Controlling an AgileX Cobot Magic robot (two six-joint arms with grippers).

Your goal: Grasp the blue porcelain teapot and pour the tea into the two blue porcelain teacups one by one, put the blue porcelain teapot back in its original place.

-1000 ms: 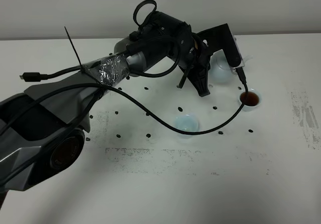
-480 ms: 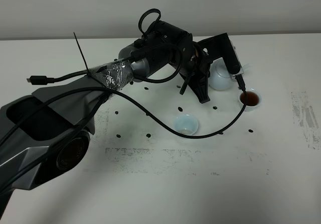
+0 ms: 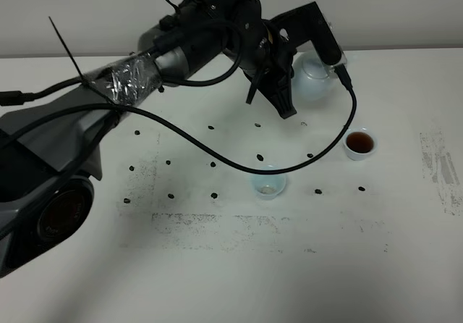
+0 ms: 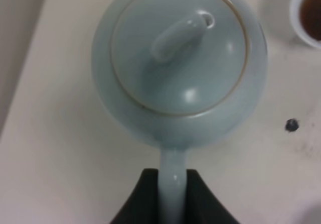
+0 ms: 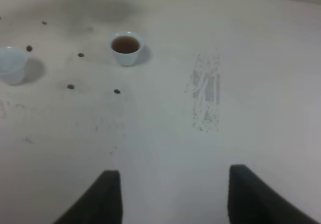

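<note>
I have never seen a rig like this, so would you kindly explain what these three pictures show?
This is a robot with two arms. Each arm ends in a two-fingered tool and carries a small camera at its wrist. The wide picture comes from a camera mounted high above the white table. In it the left arm reaches across to a pale blue teapot. The left wrist picture looks down on that teapot, and the left tool is closed on its handle. The pot is lifted off the table. The right wrist picture shows the right tool open and holding nothing. Two small blue cups stand on the table: the filled cup holds dark tea, and the second cup shows none. The black dots are marks on the tabletop.
</note>
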